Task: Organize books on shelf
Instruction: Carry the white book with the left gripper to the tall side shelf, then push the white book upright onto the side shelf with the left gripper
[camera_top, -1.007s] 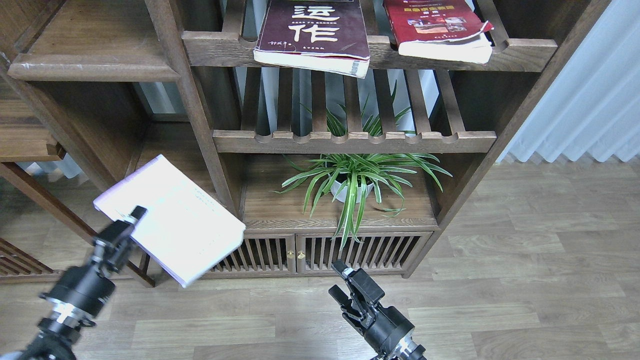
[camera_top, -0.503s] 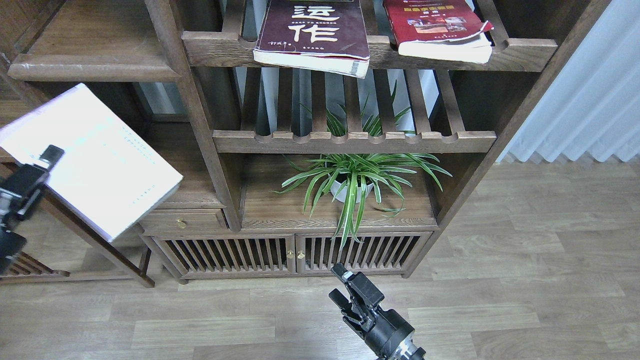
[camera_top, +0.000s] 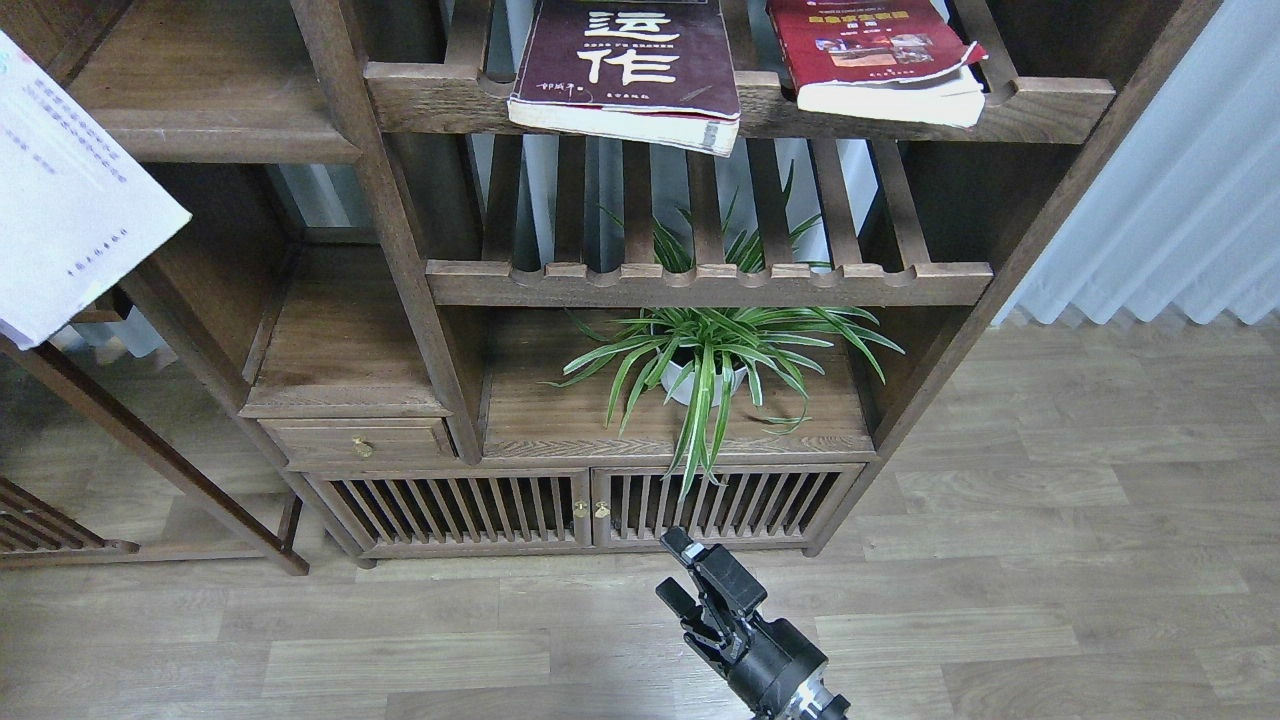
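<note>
The pale lavender-white paperback (camera_top: 70, 190) sits tilted at the left frame edge, before the solid dark-brown shelf board (camera_top: 210, 110). Right gripper (camera_top: 690, 580): fingers fully open, empty. Left gripper: out of frame.

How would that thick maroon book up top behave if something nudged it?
The maroon book overhangs the slatted rack's front rail, so a forward push might tip it off. It looks thick, so probably heavy. Its curled paper cover suggests some flex when lifted.
</note>
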